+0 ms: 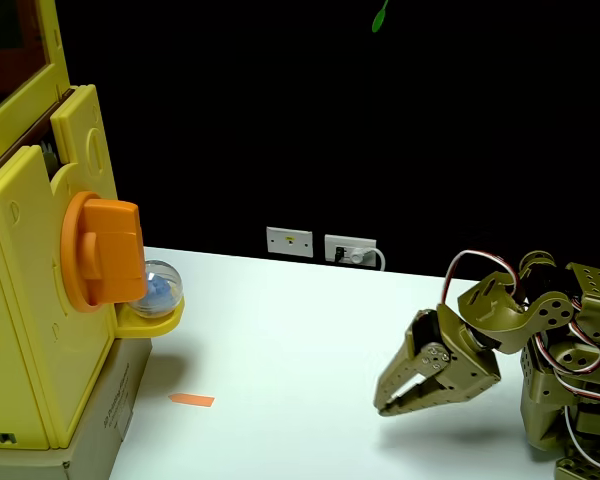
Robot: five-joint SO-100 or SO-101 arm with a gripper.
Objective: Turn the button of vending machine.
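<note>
The vending machine [40, 300], a big pale-yellow plastic box, stands at the left edge of the fixed view on a cardboard box. Its button [105, 253], a large orange knob with a thick bar, sticks out from its right face. Just below the knob a small yellow rounded tray [150, 320] holds a clear capsule with something blue inside [161, 286]. My olive-green gripper [385, 397] hangs low over the white table at the right, far from the knob, pointing left and down. Its fingers look close together with nothing between them.
A small orange tape strip [192, 400] lies on the white table [300, 330] between the machine and the arm. Wall sockets [320, 244] sit at the table's far edge against a black backdrop. The arm's base [570, 400] with looping wires sits at the right.
</note>
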